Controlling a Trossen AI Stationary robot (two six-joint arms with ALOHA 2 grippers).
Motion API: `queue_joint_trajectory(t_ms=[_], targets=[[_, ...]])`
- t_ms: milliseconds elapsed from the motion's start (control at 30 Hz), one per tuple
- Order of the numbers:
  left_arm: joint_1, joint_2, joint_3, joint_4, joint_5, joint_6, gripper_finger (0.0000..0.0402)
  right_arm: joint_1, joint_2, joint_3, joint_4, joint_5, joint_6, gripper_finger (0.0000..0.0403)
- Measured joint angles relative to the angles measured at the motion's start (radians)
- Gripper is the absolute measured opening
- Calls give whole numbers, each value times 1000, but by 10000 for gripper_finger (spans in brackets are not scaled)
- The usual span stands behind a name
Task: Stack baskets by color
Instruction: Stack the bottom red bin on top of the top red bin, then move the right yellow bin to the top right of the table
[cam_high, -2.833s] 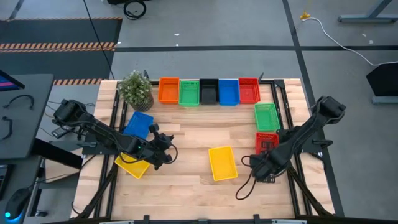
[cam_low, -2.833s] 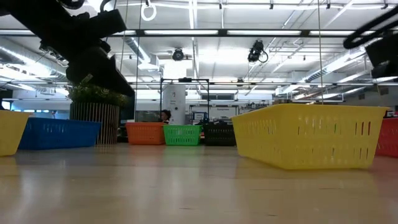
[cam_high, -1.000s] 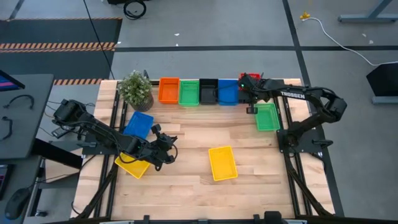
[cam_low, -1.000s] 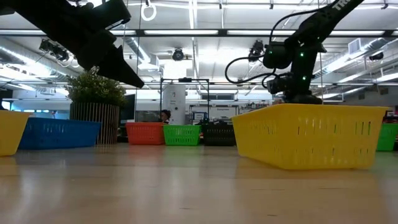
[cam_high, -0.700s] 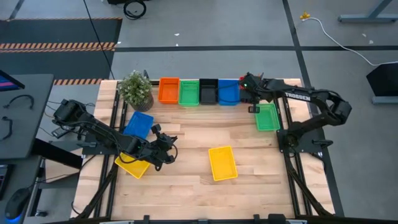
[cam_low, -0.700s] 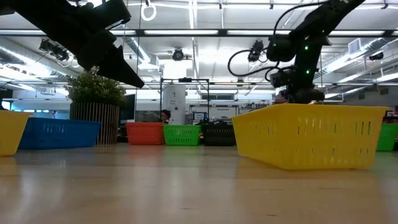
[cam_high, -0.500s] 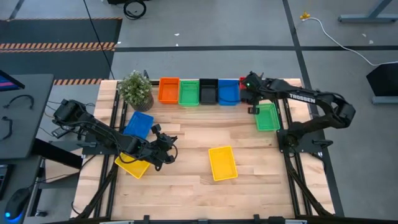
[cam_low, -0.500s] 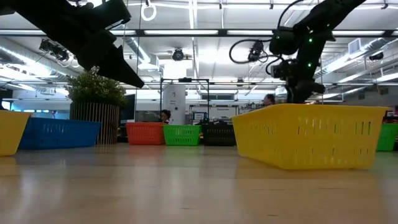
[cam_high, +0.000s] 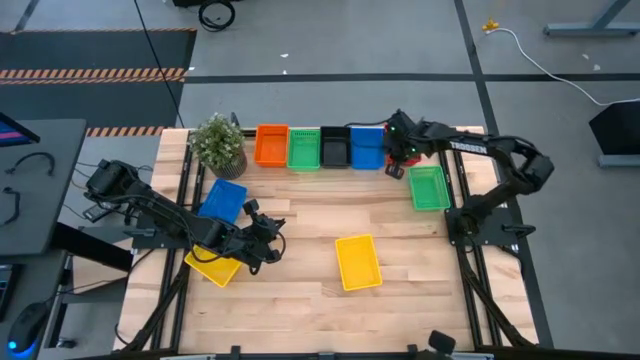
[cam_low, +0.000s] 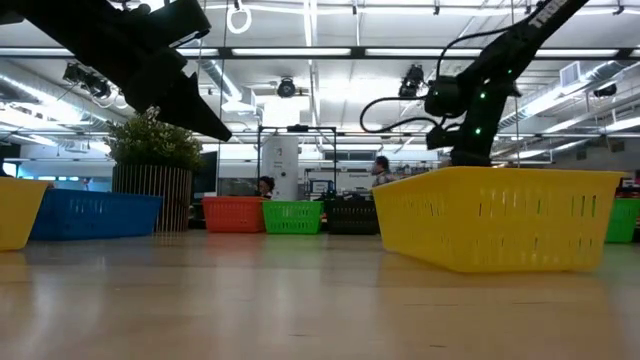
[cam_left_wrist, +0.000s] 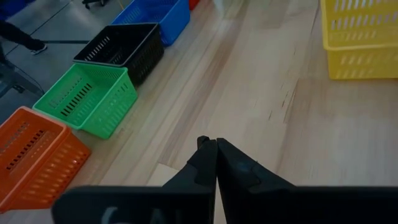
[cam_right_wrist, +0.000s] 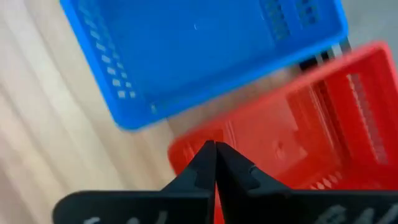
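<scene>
**Hovering over the red basket at the far row's right end**

Baskets: a row along the far edge of the table (cam_high: 300, 215), left to right in the high view: orange basket (cam_high: 271, 145), green basket (cam_high: 304, 148), black basket (cam_high: 335, 147), blue basket (cam_high: 367, 147), all just beside one another. The red basket (cam_right_wrist: 298, 118) sits at the row's right end, mostly hidden under the right arm in the high view; the right wrist view shows it just beside the blue one, slightly skewed to it.

A second green basket (cam_high: 428, 187) lies near the right edge, nearer than the row. A yellow basket (cam_high: 358, 261) lies alone at mid-table. A second blue basket (cam_high: 223, 200) lies on the left side, near the potted plant (cam_high: 219, 143). A second yellow basket (cam_high: 212, 265) sits at the near left, partly under the left arm.

Right gripper (cam_right_wrist: 215, 151): above the near rim of the red basket, fingers pressed together, nothing between them.

Left gripper (cam_left_wrist: 215, 147): parked well above bare wood between the two yellow baskets, fingers clenched, grasping nothing.

Low view: the mid-table yellow basket fills the right foreground; the far row shows small behind it, the plant to the left.
</scene>
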Motion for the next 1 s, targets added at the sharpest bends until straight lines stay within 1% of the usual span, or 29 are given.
queue_joint_trajectory(t_ms=[100,200,300,367,467,567,667,867,1000], targets=[[0,0,0,0,0,2,21,2,21,0,49,-2,-3,4],[0,0,0,0,0,2,18,1,5,0,76,-1,-1,7],[0,0,0,0,0,2,11,3,-46,0,78,3,-1,6],[0,0,0,0,-2,-1,8,13,-88,0,57,24,9,4],[5,0,0,0,-5,-9,7,58,-154,0,-1,65,53,4],[6,0,0,0,-8,-9,9,158,-210,0,-80,71,106,3],[6,0,0,0,-9,-9,17,304,-247,0,-124,69,186,2],[6,0,0,0,-15,-15,21,614,-267,0,-109,83,322,3],[6,0,0,0,-15,-16,13,782,-261,0,-31,78,448,4]])
